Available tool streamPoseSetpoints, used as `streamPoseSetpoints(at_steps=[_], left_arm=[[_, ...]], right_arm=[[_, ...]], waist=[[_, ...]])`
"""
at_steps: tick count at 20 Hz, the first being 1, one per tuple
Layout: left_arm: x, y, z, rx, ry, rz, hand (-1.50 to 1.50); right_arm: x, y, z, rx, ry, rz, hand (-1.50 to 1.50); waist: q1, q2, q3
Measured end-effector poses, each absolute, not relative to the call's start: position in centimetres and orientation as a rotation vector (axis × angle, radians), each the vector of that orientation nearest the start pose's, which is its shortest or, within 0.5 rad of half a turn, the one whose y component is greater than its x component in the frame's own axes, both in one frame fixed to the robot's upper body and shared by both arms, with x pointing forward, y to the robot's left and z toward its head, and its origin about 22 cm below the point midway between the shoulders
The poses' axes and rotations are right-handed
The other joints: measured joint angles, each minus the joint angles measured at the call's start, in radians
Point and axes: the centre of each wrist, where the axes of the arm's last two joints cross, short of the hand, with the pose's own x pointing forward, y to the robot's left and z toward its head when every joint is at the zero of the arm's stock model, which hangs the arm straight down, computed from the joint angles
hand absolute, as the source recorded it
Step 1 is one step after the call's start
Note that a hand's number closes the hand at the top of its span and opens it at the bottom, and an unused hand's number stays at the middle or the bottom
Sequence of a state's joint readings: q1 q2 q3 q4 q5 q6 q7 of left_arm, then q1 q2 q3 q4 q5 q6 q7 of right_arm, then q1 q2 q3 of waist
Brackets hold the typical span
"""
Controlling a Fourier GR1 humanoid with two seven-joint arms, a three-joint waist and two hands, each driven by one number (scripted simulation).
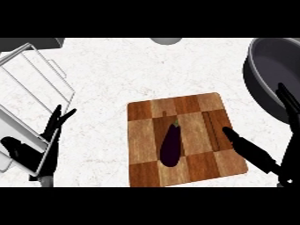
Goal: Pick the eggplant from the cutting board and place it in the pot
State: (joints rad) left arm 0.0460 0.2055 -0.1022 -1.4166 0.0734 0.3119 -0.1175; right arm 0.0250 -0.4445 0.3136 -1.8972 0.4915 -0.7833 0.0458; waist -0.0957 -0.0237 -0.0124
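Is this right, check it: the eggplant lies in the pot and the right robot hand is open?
Not quite. The head view shows the eggplant lying on the cutting board, not in the pot. The right robot hand is indeed open.

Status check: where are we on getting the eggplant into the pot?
Nothing is done yet: the eggplant lies on the cutting board. In hand: the right hand is open beside the board's right edge, holding nothing; the left hand is open at the left. Left: grasp, lift, place in the pot.

A dark purple eggplant point(170, 145) lies lengthwise on the wooden cutting board point(198, 110), stem end toward the grey pot point(262, 83) beyond the board's right corner.
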Motion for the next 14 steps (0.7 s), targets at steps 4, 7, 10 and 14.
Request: streamPoseSetpoints(at_steps=[4,7,10,14], left_arm=[[22.4,25.7,-3.8,0.327,-1.493,0.011,0.00],[22.4,25.5,-3.6,0.297,-1.504,-0.024,0.00],[22.5,25.0,-3.8,0.305,-1.452,-0.025,0.00],[22.8,24.9,-3.6,0.273,-1.480,-0.013,0.00]], right_arm=[[18.0,-21.6,5.2,-0.984,-1.967,0.261,-1.50],[16.2,-20.9,3.5,-1.005,-1.825,0.355,-1.50],[14.4,-20.4,2.0,-0.999,-1.640,0.463,-1.50],[13.0,-19.1,1.2,-1.000,-1.416,0.559,-1.50]], waist=[[0.021,0.007,0.001],[0.036,0.015,-0.002],[0.049,0.023,0.000],[0.074,0.029,-0.008]])
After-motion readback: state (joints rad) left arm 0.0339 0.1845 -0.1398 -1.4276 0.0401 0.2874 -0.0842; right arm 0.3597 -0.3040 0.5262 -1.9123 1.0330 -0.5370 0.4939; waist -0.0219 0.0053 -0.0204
